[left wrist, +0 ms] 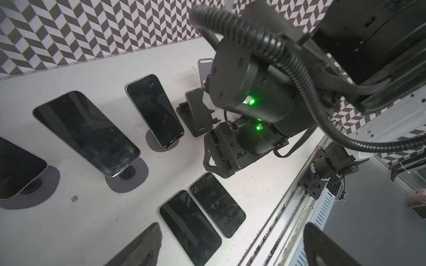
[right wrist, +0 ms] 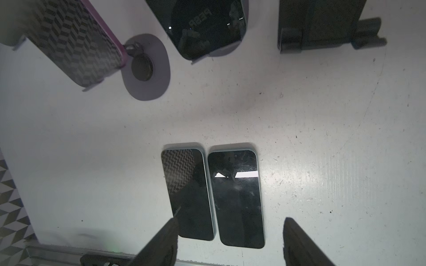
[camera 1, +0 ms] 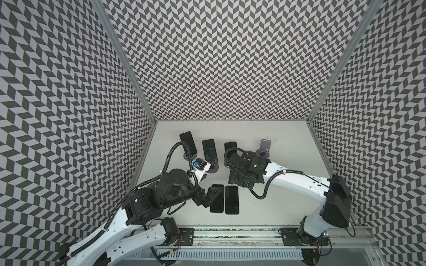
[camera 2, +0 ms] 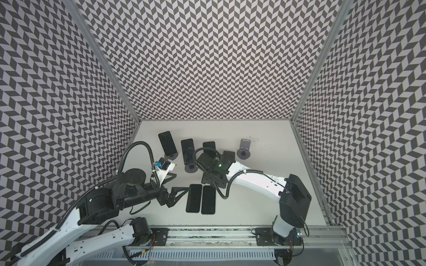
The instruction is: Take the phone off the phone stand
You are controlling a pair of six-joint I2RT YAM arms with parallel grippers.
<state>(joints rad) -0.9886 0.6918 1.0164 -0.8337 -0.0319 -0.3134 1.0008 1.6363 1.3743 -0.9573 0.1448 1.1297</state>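
Three dark phones lean on round grey stands at the back: one [camera 1: 188, 142], a second [camera 1: 209, 150] [right wrist: 76, 39] on its stand [right wrist: 146, 69], and a third [camera 1: 230, 146] [right wrist: 207, 25] partly behind the right arm. Two more phones [camera 1: 217, 198] [camera 1: 231, 200] lie flat side by side at the front. My right gripper [right wrist: 230, 221] hangs open above the flat pair's near ends, holding nothing. My left gripper [camera 1: 215, 191] [left wrist: 232, 226] stands open beside the left flat phone, also empty.
An empty grey stand [camera 1: 265, 149] stands at the back right. An empty black folding stand [left wrist: 198, 112] [right wrist: 318, 25] sits under the right arm. Patterned walls close in three sides; a metal rail [camera 1: 230, 232] runs along the front edge.
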